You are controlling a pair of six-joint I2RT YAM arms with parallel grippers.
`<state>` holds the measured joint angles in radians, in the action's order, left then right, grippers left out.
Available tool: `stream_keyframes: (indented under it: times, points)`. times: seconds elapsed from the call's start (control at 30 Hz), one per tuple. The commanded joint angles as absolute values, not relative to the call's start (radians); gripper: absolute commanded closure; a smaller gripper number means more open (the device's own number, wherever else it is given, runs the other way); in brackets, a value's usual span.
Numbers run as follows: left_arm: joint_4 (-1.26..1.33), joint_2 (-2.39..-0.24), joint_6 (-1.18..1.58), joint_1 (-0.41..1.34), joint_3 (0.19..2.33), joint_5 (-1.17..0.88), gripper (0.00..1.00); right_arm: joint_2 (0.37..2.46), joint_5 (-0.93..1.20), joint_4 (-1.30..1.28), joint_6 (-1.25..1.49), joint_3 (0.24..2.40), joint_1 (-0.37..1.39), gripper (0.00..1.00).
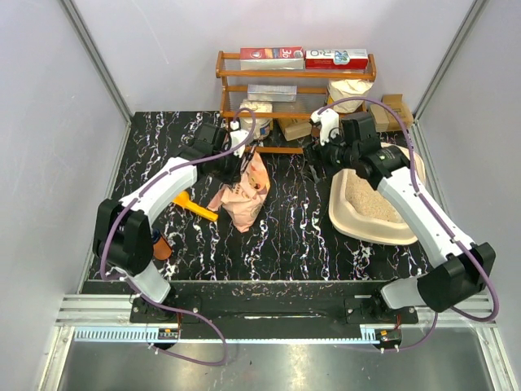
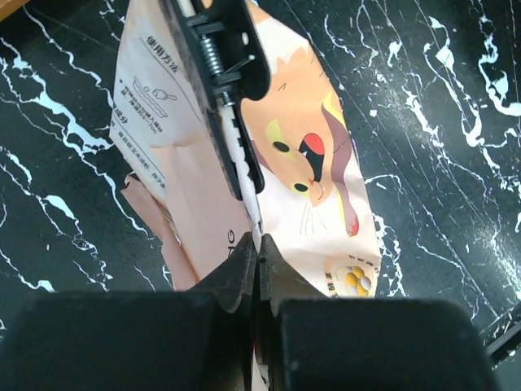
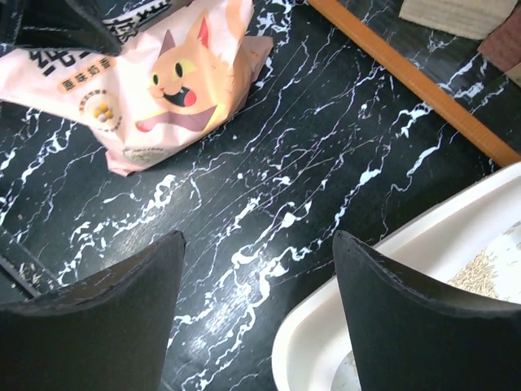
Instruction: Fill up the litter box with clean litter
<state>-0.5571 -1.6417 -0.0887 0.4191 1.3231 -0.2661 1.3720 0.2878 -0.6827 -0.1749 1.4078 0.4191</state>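
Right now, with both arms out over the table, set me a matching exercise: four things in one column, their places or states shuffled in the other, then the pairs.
Column one:
1. left gripper
2. right gripper
3. litter box
4. wooden rack

Column two:
A. at the back wall, boxes on top
B. shut on the pink litter bag
C. open above the black tabletop
D. holds a layer of beige litter

Pairs: 1-B, 2-C, 3-D, 4-A.

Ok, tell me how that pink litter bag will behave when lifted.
Probably floppy: the litter bag looks crinkled and creased. It likely sags below the left gripper pinching its edge. The black clip should limit spilling.
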Motion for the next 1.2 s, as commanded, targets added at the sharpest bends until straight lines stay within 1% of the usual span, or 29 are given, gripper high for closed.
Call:
stream_keyframes:
  times: [0.0,0.1,0.13,0.37,0.53,0.6,0.7,0.8,0.9,0.93,0.97,1.0,1.03,1.07,1.1,1.17]
  points:
    - [-0.571,-1.655,-0.219,0.423,1.426,-0.394,1.00,1.393,0.259,-0.580,-0.253,1.453,0.420,0.22]
    - [-0.613,-1.644,-0.349,0.436,1.476,-0.475,1.00,1.408,0.241,-0.592,-0.337,1.469,0.420,0.20]
    - [-0.629,-1.641,-0.427,0.443,1.489,-0.492,1.00,1.411,0.210,-0.592,-0.348,1.474,0.419,0.16]
    - [-0.872,-1.629,-0.747,0.459,1.626,-0.620,1.00,1.424,0.210,-0.600,-0.371,1.502,0.416,0.17]
    - [-0.934,-1.589,-0.921,0.463,1.628,-0.678,1.00,1.414,0.259,-0.606,-0.370,1.513,0.414,0.20]
    - [-0.911,-1.549,-0.937,0.466,1.591,-0.698,1.00,1.405,0.300,-0.606,-0.367,1.505,0.405,0.18]
    - [-0.873,-1.531,-0.910,0.469,1.542,-0.709,1.00,1.388,0.421,-0.615,-0.387,1.471,0.403,0.17]
    - [-0.827,-1.520,-0.905,0.469,1.471,-0.718,1.00,1.393,0.486,-0.646,-0.431,1.442,0.403,0.17]
    - [-0.694,-1.479,-0.827,0.469,1.381,-0.704,1.00,1.396,0.567,-0.678,-0.537,1.419,0.403,0.20]
    - [-0.631,-1.461,-0.740,0.468,1.359,-0.698,0.98,1.399,0.602,-0.686,-0.567,1.411,0.405,0.20]
    - [-0.605,-1.453,-0.686,0.468,1.355,-0.690,0.86,1.402,0.617,-0.689,-0.630,1.411,0.405,0.20]
    - [-0.583,-1.445,-0.590,0.465,1.350,-0.683,0.62,1.414,0.635,-0.687,-0.658,1.411,0.406,0.19]
    - [-0.539,-1.425,-0.540,0.462,1.338,-0.667,0.52,1.426,0.640,-0.687,-0.684,1.426,0.410,0.19]
    - [-0.520,-1.413,-0.496,0.463,1.330,-0.620,0.46,1.439,0.643,-0.687,-0.725,1.437,0.414,0.19]
    - [-0.497,-1.399,-0.398,0.462,1.322,-0.579,0.31,1.471,0.652,-0.690,-0.744,1.454,0.416,0.19]
    - [-0.466,-1.365,-0.316,0.459,1.313,-0.456,0.22,1.508,0.664,-0.719,-0.819,1.517,0.434,0.20]
